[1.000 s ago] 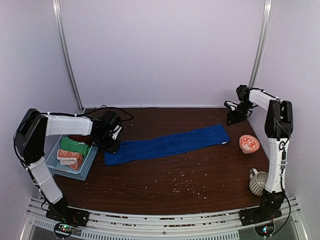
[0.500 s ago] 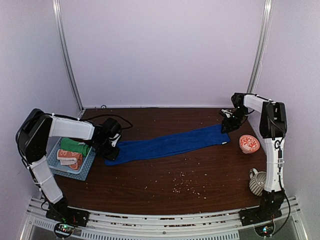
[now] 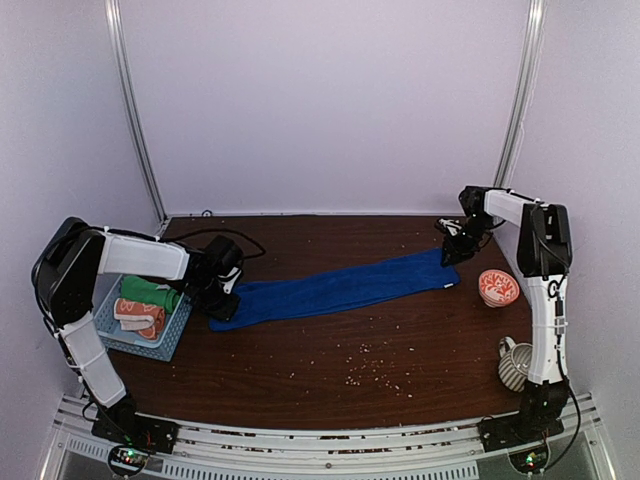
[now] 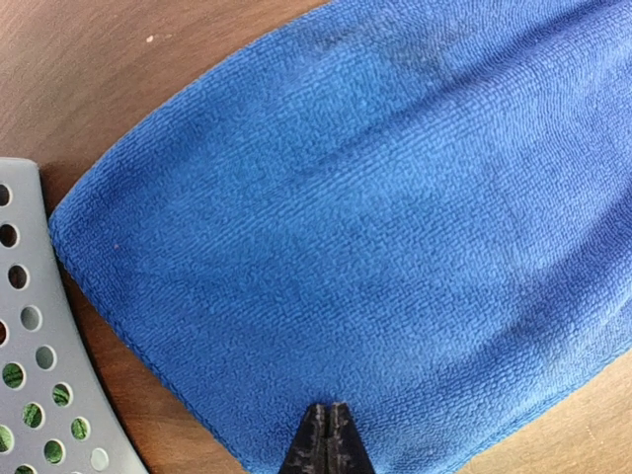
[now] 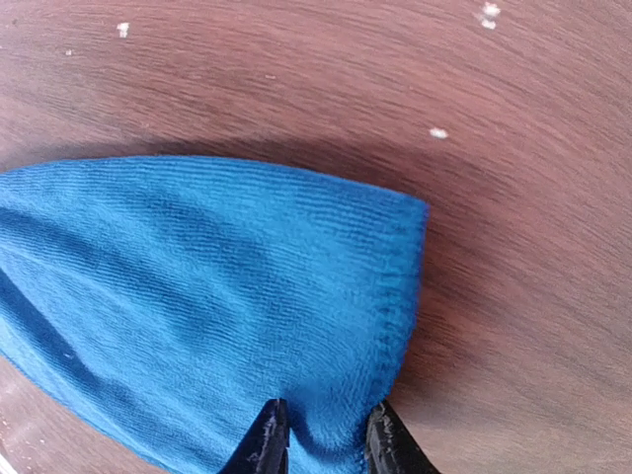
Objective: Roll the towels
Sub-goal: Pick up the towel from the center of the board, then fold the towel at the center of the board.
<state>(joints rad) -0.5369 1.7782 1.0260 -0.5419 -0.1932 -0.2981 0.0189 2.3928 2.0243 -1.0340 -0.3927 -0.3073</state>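
Observation:
A royal blue towel [image 3: 340, 288] lies stretched out in a long strip across the brown table. My left gripper [image 3: 222, 300] is shut, its tips resting on the towel's left end [image 4: 375, 227], with no cloth between the tips [image 4: 327, 410]. My right gripper [image 3: 448, 252] is at the towel's far right corner. In the right wrist view its jaws stand narrowly apart [image 5: 326, 420] with the edge of the blue towel [image 5: 197, 286] between them, not yet pinched. A rolled green towel [image 3: 150, 292] and a rolled orange-and-white towel [image 3: 138, 313] lie in the basket.
A light blue perforated basket [image 3: 175, 335] stands at the left, its rim just beside the towel's end [image 4: 39, 346]. An orange patterned bowl [image 3: 497, 287] sits right of the towel. A striped mug [image 3: 515, 363] stands at the near right. Crumbs [image 3: 365, 372] dot the table's front.
My right gripper came down and left from above the table's far right part onto the towel's right corner. My left gripper settled slightly lower onto the towel's left end. The towel has hardly shifted.

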